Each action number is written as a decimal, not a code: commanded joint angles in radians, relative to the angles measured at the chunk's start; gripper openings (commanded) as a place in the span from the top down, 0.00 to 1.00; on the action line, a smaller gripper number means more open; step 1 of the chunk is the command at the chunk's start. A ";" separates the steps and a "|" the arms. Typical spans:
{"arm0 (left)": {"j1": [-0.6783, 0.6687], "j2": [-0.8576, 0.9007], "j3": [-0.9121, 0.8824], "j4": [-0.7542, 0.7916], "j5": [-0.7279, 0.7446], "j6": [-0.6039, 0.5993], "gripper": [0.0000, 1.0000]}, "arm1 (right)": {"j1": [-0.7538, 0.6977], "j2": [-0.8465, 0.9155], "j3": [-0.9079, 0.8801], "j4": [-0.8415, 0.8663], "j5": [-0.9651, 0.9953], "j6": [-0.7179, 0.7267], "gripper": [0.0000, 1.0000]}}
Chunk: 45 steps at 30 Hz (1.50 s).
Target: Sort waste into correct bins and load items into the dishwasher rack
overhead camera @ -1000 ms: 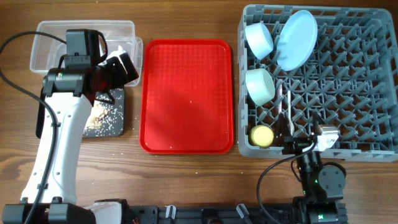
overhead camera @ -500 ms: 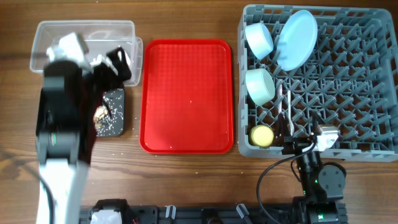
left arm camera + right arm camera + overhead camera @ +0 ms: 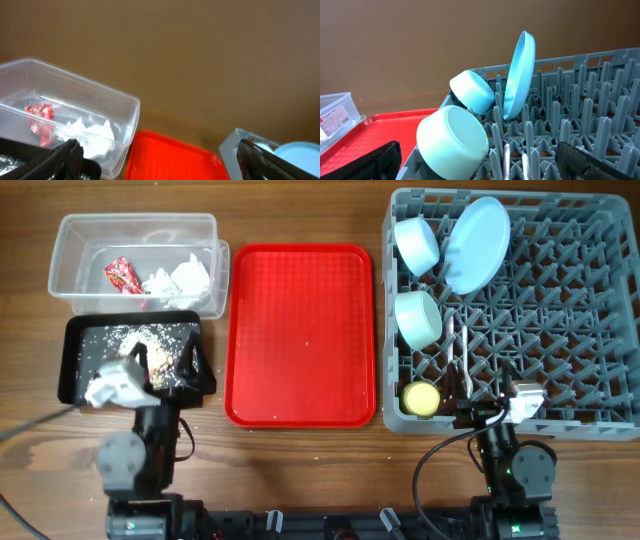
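The clear tub holds a red-and-white wrapper and white tissue. The black tray in front of it holds rice scraps. The grey rack holds the blue plate, blue bowl, mint bowl, yellow cup and white cutlery. My left gripper is open and empty over the black tray's front edge. My right gripper is open and empty at the rack's front edge.
A flat red tray with a few crumbs lies between the bins and the rack. The right arm sits folded at the table's front edge; the left is still drawing back toward it. Bare wood shows in front of the red tray.
My left arm is pulling back from above the tub and black tray to the table's front. Both bins' contents now show. The right arm has not moved.
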 commanded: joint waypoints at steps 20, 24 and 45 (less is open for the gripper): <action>0.008 -0.317 -0.290 0.035 0.004 0.024 0.00 | -0.002 -0.005 -0.001 0.002 -0.013 0.012 0.00; 0.008 -0.317 -0.290 -0.060 0.030 0.024 0.00 | -0.002 -0.005 -0.001 0.002 -0.013 0.011 0.00; 0.005 -0.312 -0.290 -0.113 0.029 0.024 0.00 | -0.002 -0.005 -0.001 0.002 -0.013 0.011 0.00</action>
